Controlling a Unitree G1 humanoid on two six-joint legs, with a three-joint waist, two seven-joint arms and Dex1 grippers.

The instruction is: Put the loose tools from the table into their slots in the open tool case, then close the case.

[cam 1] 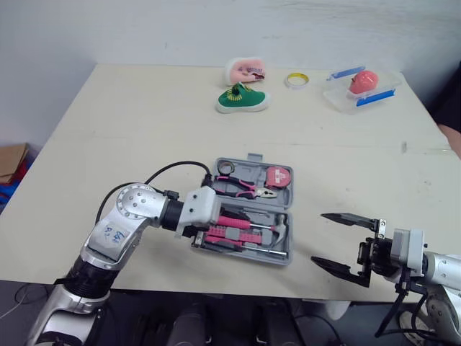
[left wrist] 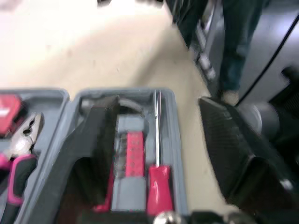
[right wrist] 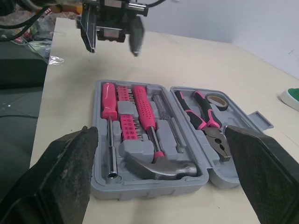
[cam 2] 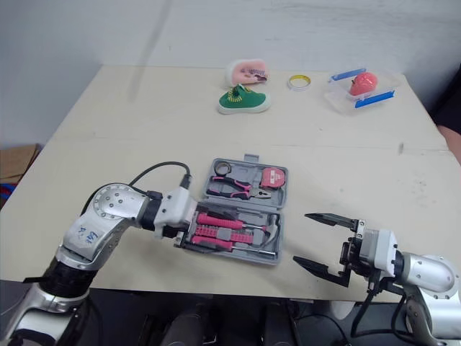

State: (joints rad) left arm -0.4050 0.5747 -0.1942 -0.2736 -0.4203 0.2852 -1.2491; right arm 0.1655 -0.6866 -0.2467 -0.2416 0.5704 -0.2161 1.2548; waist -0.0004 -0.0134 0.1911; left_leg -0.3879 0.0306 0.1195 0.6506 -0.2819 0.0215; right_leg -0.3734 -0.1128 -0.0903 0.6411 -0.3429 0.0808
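The grey tool case lies open in the middle of the table. Its far half holds pink-handled pliers and a pink tape measure. In the near half lie a hammer, a pink screwdriver and a bit set. My left gripper is open at the case's left end, one finger over the near half, the other outside the near rim. My right gripper is open, just right of the case, holding nothing.
At the table's far side are a green shoe, a pink-and-white object, a tape roll and a clear container with a red thing. A person's legs stand beyond the table edge.
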